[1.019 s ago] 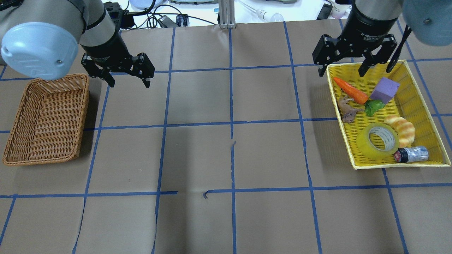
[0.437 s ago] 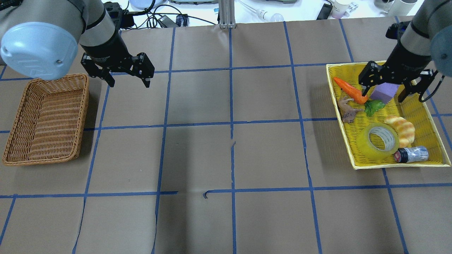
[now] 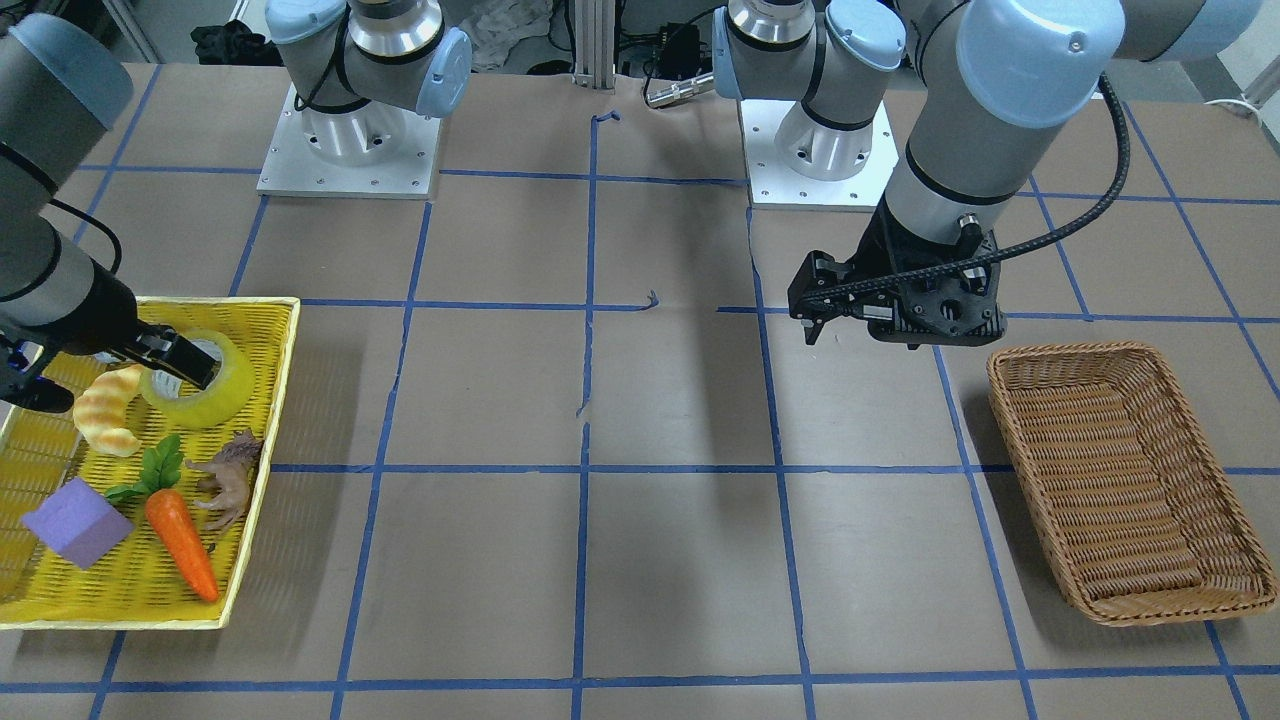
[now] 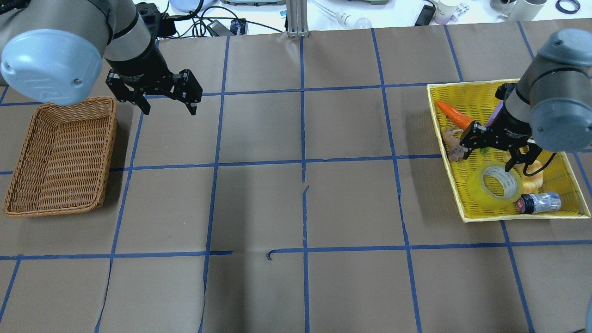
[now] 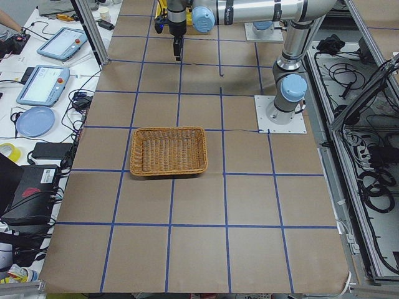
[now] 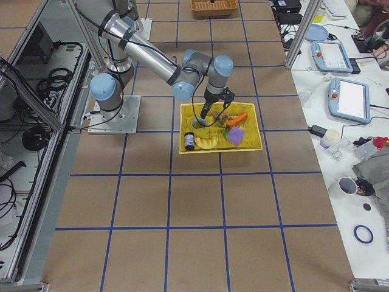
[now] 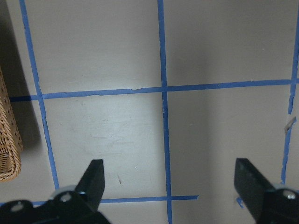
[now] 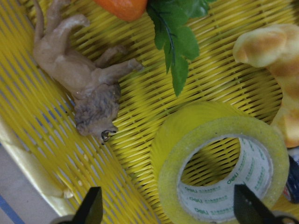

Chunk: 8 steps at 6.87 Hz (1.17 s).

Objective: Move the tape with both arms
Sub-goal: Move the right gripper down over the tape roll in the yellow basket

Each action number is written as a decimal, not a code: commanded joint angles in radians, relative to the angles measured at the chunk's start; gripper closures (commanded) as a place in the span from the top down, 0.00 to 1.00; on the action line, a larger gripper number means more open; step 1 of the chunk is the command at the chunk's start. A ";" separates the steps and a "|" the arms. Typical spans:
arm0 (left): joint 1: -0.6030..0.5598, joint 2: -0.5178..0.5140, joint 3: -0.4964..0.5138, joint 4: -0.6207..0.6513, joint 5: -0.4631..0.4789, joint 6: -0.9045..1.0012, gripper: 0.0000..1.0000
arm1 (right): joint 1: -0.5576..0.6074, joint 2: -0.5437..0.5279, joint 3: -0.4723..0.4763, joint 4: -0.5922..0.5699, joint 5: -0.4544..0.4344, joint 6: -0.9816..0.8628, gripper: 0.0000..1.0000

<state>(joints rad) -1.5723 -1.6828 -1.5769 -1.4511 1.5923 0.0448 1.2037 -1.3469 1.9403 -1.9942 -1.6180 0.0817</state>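
Note:
The tape (image 4: 494,186), a yellow translucent roll with a white core, lies flat in the yellow tray (image 4: 508,217) on the right. It also shows in the front view (image 3: 228,385) and in the right wrist view (image 8: 187,140). My right gripper (image 4: 488,157) is open and empty, low over the tray at the roll's far side; one finger overlaps the roll in the right wrist view (image 8: 170,207). My left gripper (image 4: 170,108) is open and empty, held above the table beside the wicker basket (image 4: 27,138). The left wrist view (image 7: 170,186) shows table beneath it and the basket's edge.
The tray also holds a croissant toy (image 4: 532,178) touching the tape, a carrot (image 4: 451,115), an animal figure (image 4: 453,143), a purple block (image 3: 75,522) and a small dark bottle (image 4: 539,202). Blue tape lines grid the brown table.
My right arm has swung from the tray's far edge toward the near side and dropped down over the tape. The left arm has not moved.

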 commanded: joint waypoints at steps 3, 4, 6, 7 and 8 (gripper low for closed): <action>0.000 0.000 -0.002 0.000 -0.002 0.001 1.00 | -0.001 0.051 0.031 -0.009 -0.019 0.012 0.89; 0.000 0.000 -0.002 0.000 0.000 0.001 1.00 | -0.001 0.052 0.042 -0.009 -0.020 0.013 0.85; 0.000 0.000 -0.002 0.000 -0.002 0.001 1.00 | -0.001 0.052 0.040 -0.009 -0.020 0.012 0.21; 0.000 0.000 -0.002 0.000 -0.002 0.001 1.00 | -0.001 0.051 0.036 -0.005 -0.020 0.007 0.00; 0.000 -0.001 0.000 0.000 0.000 0.001 1.00 | -0.001 0.048 0.031 0.000 -0.022 0.001 0.00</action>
<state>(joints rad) -1.5723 -1.6831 -1.5783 -1.4512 1.5912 0.0460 1.2026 -1.2967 1.9764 -1.9995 -1.6387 0.0893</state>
